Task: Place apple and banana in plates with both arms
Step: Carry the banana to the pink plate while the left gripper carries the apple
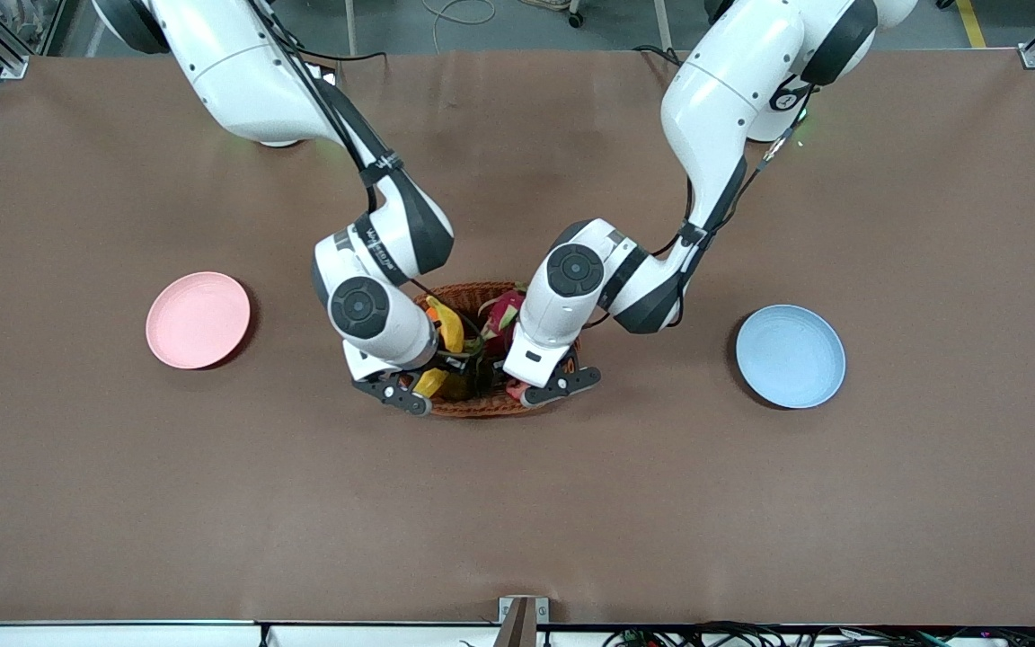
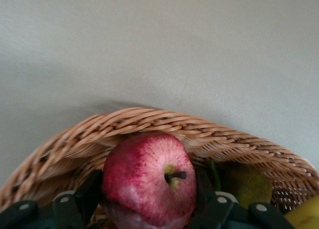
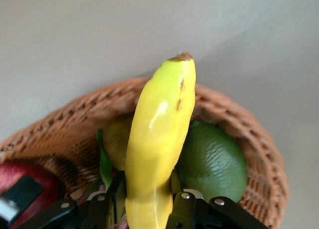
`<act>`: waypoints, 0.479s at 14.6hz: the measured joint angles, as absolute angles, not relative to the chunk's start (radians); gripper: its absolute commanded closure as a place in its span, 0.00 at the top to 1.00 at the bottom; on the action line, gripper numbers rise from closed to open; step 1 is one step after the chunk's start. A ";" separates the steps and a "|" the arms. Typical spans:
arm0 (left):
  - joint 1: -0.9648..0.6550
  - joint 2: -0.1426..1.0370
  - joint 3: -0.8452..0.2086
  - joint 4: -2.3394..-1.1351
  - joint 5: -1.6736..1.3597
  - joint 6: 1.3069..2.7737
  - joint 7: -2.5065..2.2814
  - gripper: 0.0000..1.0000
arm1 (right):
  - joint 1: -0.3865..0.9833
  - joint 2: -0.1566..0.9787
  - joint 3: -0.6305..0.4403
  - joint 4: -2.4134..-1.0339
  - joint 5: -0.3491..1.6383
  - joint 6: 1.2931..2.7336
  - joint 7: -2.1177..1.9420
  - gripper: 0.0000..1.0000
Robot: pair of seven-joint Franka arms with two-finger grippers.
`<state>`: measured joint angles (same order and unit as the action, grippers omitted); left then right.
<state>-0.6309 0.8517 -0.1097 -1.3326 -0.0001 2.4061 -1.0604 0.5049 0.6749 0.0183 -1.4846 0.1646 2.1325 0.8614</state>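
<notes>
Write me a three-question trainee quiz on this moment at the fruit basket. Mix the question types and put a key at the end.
1. True or false: the pink plate and the blue plate both already hold fruit.
2. Multiple choice: the left gripper is shut on which fruit? A. the banana B. the apple C. the green lime
3. Short answer: what is the right gripper shut on, and over what does it hang?

Key
1. False. Both plates are bare; the pink one lies toward the right arm's end of the table, the blue one toward the left arm's end.
2. B.
3. The banana, over the wicker basket at the table's middle.
</notes>
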 measured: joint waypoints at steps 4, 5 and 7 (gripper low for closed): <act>-0.612 0.759 -0.098 -1.322 0.000 2.324 -1.060 0.26 | 0.394 0.599 0.013 -1.458 0.165 1.930 0.754 0.15; -0.594 0.724 -0.096 -1.322 0.001 2.277 -1.054 0.28 | 0.365 0.573 0.012 -1.459 0.165 1.871 0.719 0.15; -0.536 0.648 -0.091 -1.330 0.003 2.157 -1.009 0.28 | 0.304 0.520 0.007 -1.484 0.161 1.786 0.622 0.15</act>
